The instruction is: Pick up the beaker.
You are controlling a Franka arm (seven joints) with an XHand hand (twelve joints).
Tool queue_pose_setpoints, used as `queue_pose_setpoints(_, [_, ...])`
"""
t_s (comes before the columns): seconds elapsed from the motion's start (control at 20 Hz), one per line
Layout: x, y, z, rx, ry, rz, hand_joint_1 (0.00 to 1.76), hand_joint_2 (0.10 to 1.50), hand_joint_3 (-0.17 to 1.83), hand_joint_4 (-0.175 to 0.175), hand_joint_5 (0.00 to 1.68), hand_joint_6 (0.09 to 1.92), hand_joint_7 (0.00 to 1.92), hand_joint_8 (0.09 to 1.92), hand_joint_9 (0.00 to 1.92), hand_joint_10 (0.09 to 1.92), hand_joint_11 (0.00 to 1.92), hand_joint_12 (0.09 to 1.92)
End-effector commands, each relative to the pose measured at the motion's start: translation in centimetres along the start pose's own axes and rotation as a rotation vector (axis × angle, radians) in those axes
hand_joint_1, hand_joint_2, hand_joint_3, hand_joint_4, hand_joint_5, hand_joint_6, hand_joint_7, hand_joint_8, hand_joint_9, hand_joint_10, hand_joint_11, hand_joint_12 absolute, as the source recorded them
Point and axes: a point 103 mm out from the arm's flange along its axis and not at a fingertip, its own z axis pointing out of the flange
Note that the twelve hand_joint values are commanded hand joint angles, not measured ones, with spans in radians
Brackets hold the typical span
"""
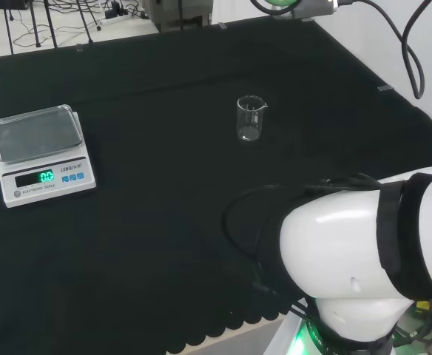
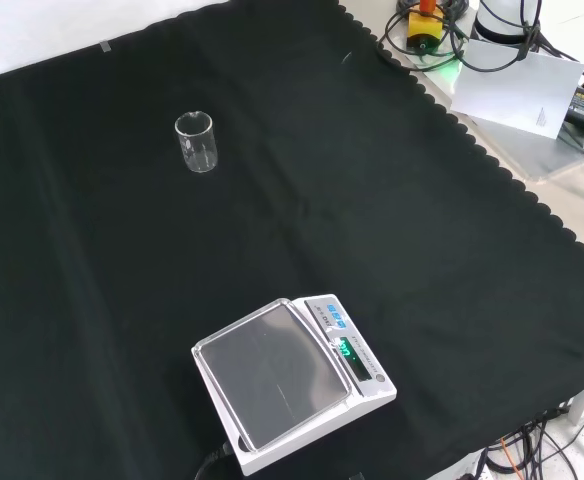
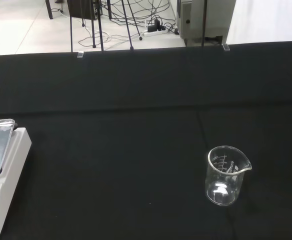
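Observation:
A small clear glass beaker [image 1: 250, 118] stands upright and empty on the black cloth, right of centre in the head view. In the front view the beaker [image 2: 196, 142] is at the upper left of the cloth. The wrist view looks across the cloth at the beaker [image 3: 226, 175], which stands some way off with its spout turned sideways. Nothing touches it.
A white digital scale [image 1: 41, 154] with a clear pan stands at the left in the head view, and the scale [image 2: 290, 381] lies near the cloth's front edge in the front view. The arm's white link [image 1: 371, 259] fills the head view's lower right. Black cloth [image 2: 372, 220] spreads between beaker and scale.

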Motion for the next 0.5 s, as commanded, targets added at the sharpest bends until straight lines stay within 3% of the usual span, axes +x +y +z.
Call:
queue_pose_setpoints(0.05, [0.0, 0.05, 0.0, -0.009, -0.012, -0.001, 0.61, 0.69, 0.36, -0.017, 0.19, 0.09, 0.26, 0.85, 0.32, 0.84, 0.05, 1.3])
queue_pose_setpoints(0.5, [-0.93, 0.55, 0.07, -0.006, 0.002, 0.018, 0.61, 0.71, 0.33, -0.024, 0.23, 0.09, 0.29, 0.81, 0.27, 0.84, 0.0, 1.25])
